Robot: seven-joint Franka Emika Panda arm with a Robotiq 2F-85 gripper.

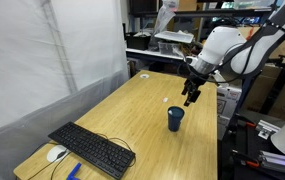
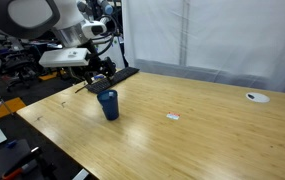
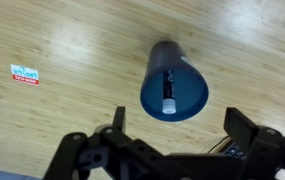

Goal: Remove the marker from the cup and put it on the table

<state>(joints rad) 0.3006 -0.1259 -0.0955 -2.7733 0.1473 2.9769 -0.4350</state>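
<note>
The navy-blue cup (image 1: pixel 175 118) stands upright on the light wood table (image 1: pixel 132 110); it also shows in both other views (image 2: pixel 108 104) (image 3: pixel 174 82). In the wrist view the marker (image 3: pixel 167 87) stands inside the cup, dark with its whitish end up. My gripper (image 3: pixel 180 130) is open and empty, above the cup and apart from it. In the exterior views the gripper (image 1: pixel 190 97) (image 2: pixel 98 84) hangs just above the cup.
A black keyboard (image 1: pixel 92 148), a white disc (image 1: pixel 56 154) and a blue object (image 1: pixel 73 171) lie at one table end. A small sticker (image 3: pixel 24 74) lies on the wood near the cup. A white disc (image 2: pixel 257 97) sits at the far edge. Cluttered benches surround the table.
</note>
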